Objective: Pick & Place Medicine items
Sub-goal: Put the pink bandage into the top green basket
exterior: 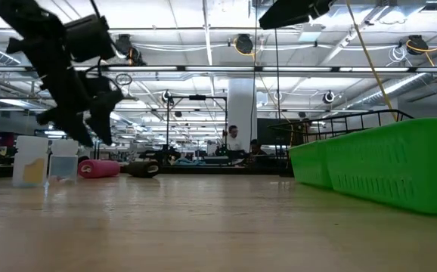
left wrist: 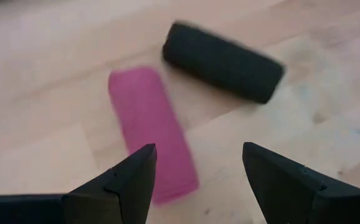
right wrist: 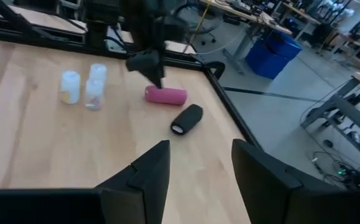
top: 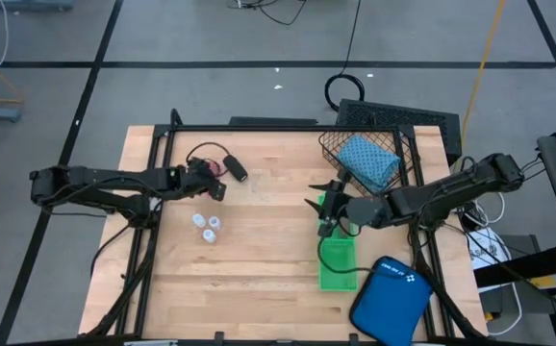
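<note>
High view, surface: a pale wooden bench (top: 259, 259) in a black frame on a grey floor with dark tape lines.
High view, left arm: reaches in from 9 o'clock; the left pincer (top: 211, 183) hangs beside the pink roll (top: 217, 168) and the black roll (top: 237, 171), toward 11 o'clock of the bench.
High view, bottles: three small white bottles (top: 206, 226) cluster just 6 o'clock of that pincer.
High view, right arm: comes from 3 o'clock; the right pincer (top: 324, 213) is over the far end of the green tray (top: 336, 264).
High view, edges: a wire basket (top: 393, 154) at 1 o'clock holds the teal pouch (top: 368, 161); a blue case (top: 391, 298) overhangs the 5 o'clock corner. The bench middle is open.
Low view, room: a large hall with ceiling lights; people sit far behind.
Left wrist view: the left pincer's fingers (left wrist: 130, 180) are spread, pinching nothing, above the pink roll, with the black roll just beyond.
Right wrist view: the right pincer's fingers (right wrist: 152, 174) are spread, looking across bare wood to both rolls and the bottles.
</note>
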`<state>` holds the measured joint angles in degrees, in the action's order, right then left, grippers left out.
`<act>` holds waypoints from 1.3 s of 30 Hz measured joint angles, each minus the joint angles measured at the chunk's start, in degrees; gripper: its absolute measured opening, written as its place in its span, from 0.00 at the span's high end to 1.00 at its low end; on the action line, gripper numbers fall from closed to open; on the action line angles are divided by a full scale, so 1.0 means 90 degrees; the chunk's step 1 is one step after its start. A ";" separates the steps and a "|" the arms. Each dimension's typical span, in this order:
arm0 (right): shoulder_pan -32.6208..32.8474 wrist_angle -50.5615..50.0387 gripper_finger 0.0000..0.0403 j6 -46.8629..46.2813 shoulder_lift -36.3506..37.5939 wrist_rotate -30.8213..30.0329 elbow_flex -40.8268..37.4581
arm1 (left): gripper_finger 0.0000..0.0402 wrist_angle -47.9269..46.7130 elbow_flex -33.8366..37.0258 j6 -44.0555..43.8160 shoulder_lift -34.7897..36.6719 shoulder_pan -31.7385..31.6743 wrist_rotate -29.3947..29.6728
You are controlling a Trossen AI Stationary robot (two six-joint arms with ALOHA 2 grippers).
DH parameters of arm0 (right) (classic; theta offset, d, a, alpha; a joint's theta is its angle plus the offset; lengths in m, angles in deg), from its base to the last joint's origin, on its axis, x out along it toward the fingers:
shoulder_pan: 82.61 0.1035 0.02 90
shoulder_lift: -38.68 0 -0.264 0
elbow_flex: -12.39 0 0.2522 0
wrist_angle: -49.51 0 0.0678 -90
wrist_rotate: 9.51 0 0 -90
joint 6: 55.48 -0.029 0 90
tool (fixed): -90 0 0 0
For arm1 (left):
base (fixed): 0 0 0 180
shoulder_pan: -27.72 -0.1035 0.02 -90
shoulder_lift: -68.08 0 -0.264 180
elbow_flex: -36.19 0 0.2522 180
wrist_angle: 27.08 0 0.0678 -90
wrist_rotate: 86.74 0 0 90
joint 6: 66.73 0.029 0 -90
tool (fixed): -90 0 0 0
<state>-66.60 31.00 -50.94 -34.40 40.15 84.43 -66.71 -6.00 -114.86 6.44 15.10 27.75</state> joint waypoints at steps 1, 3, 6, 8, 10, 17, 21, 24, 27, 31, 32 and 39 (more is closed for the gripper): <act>-0.0028 -0.0029 0.60 0.0054 0.0031 0.0000 0.0000 | 0.38 0.0109 0.0131 -0.0210 -0.0039 -0.0002 0.0005; -0.0078 -0.0038 0.60 0.0110 0.0051 -0.0004 0.0000 | 0.38 0.0322 0.0400 -0.0541 -0.0097 -0.0005 -0.0002; -0.0207 -0.0035 0.60 0.0225 0.0052 0.0001 0.0000 | 0.38 0.0927 0.0735 -0.0782 -0.0166 -0.0005 -0.0010; -0.0325 -0.0023 0.60 0.0246 0.0052 -0.0002 0.0000 | 0.38 0.1136 0.0915 -0.0916 -0.0274 -0.0005 0.0040; -0.0421 -0.0028 0.60 0.0244 0.0052 0.0001 0.0000 | 0.38 0.1207 0.0997 -0.1104 -0.0344 -0.0011 0.0094; -0.0491 -0.0025 0.60 0.0243 0.0052 0.0015 0.0000 | 0.38 0.1251 0.1023 -0.1244 -0.0810 -0.0005 0.0113; -0.0491 0.0065 0.60 0.0221 0.0052 0.0014 -0.0069 | 0.38 0.1261 0.1016 -0.1392 -0.1083 -0.0005 0.0293; -0.0494 0.0509 0.60 0.0252 0.0052 0.0008 -0.0353 | 0.39 0.1261 0.1016 -0.1378 -0.1228 -0.0005 0.0467; -0.0494 0.1126 0.60 0.0424 0.0049 0.0011 -0.0694 | 0.41 0.1256 0.1016 -0.1221 -0.1273 -0.0005 0.0605; -0.0494 0.1749 0.60 0.0460 0.0048 0.0005 -0.1117 | 0.46 0.1256 0.1017 -0.1116 -0.1276 -0.0005 0.0621; -0.0494 0.1913 0.60 0.0463 0.0047 0.0005 -0.1211 | 0.48 0.1253 0.1017 -0.1115 -0.1276 -0.0005 0.0620; -0.0479 0.2531 0.60 0.0572 0.0047 -0.0006 -0.1572 | 0.71 0.1236 0.1016 -0.0931 -0.1181 -0.0007 0.0443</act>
<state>-70.91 53.78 -45.79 -33.98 40.10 70.28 -55.59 3.14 -123.24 -4.20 15.03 31.74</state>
